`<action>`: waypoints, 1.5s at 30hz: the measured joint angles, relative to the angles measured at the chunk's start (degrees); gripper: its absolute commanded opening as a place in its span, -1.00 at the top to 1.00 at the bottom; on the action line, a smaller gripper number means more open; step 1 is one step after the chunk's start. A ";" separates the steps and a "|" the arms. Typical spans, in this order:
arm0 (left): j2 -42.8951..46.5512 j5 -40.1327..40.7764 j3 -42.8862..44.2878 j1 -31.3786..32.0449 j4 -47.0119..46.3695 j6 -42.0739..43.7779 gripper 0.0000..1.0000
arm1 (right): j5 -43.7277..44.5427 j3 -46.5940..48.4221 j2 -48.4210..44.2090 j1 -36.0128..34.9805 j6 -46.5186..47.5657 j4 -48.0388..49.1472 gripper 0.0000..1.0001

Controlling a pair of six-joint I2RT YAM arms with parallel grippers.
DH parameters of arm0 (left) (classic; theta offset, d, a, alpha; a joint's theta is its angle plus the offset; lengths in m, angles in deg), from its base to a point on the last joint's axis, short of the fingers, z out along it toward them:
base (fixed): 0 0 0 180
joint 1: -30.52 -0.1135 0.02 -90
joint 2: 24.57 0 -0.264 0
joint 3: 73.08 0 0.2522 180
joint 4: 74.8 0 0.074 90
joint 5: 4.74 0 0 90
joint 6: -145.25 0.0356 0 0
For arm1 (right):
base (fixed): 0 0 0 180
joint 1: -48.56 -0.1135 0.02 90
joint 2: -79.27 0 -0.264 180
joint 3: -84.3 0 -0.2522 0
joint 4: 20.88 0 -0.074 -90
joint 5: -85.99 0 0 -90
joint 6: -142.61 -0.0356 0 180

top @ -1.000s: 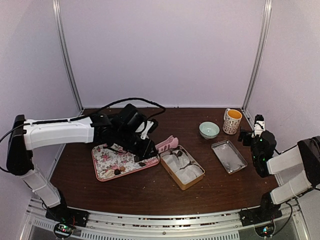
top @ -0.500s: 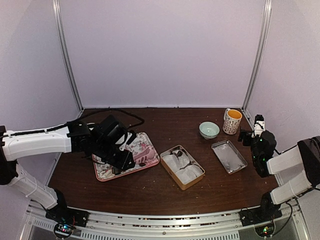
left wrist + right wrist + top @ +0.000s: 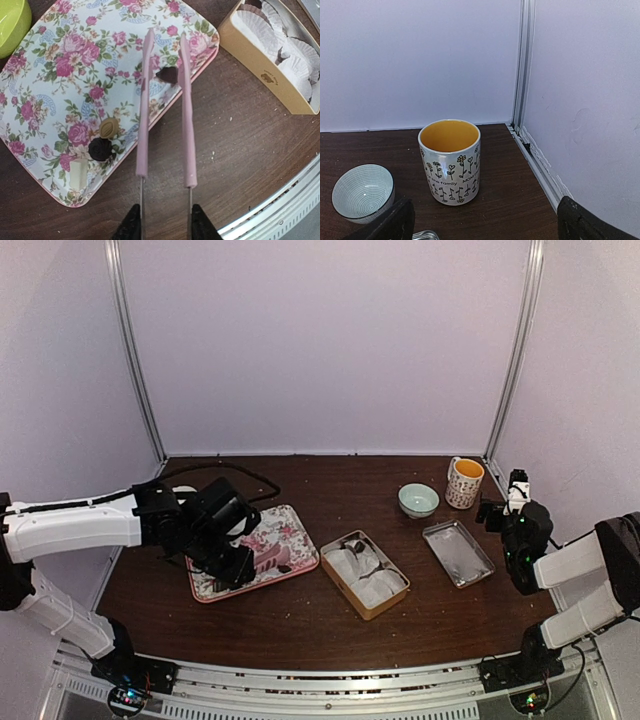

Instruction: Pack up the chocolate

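Well, nearest to me my left jaws were clenched on the bare metal handles of the pink tongs [image 3: 186, 125], the only pair. Their two arms reached out over the near right edge of the one floral tray [image 3: 50, 90].

The chocolate [image 3: 168, 75] I was after, one dark lump, sat on that tray between the tong tips. It lay against one arm but apart from the other, so I judged it not yet pinched. Three more pieces lay bunched toward the tray's near left: a pale block [image 3: 78, 172], a dark round piece [image 3: 100, 148] and a tan piece [image 3: 109, 127].

To do this well, I reckoned I should squeeze slowly until both arms met the lump, then lift straight up. Too hard a squeeze would likely shoot it out.

Just right of the tray, on the tabletop [image 3: 240, 150], stood one cardboard box [image 3: 260, 75]. It was lined with white paper cups [image 3: 295, 50], too crumpled for me to count. A dark bit [image 3: 356, 546] at its far end looked like one piece already packed, and an unfilled cup seemed the place to let go.

Farther off I counted one steel tray [image 3: 458, 553], one green bowl [image 3: 12, 20], one teal bowl [image 3: 418, 500] and one mug [image 3: 450, 162]. My right jaws were released wide, holding nothing, facing that mug.
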 measured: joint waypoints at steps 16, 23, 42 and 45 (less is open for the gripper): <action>-1.68 0.17 0.02 0.00 1.40 0.07 0.30 | 0.00 0.00 0.00 0.00 0.00 0.00 -1.00; -4.59 0.04 0.96 0.00 1.18 0.11 0.31 | 0.00 0.00 0.00 0.00 0.00 0.00 -1.00; -6.64 -0.15 4.33 0.00 3.61 2.49 0.31 | 0.00 0.00 0.00 0.00 0.00 0.00 -1.00; -6.67 0.02 4.39 0.00 5.14 3.19 0.31 | 0.00 0.00 0.00 0.00 0.00 0.00 -1.00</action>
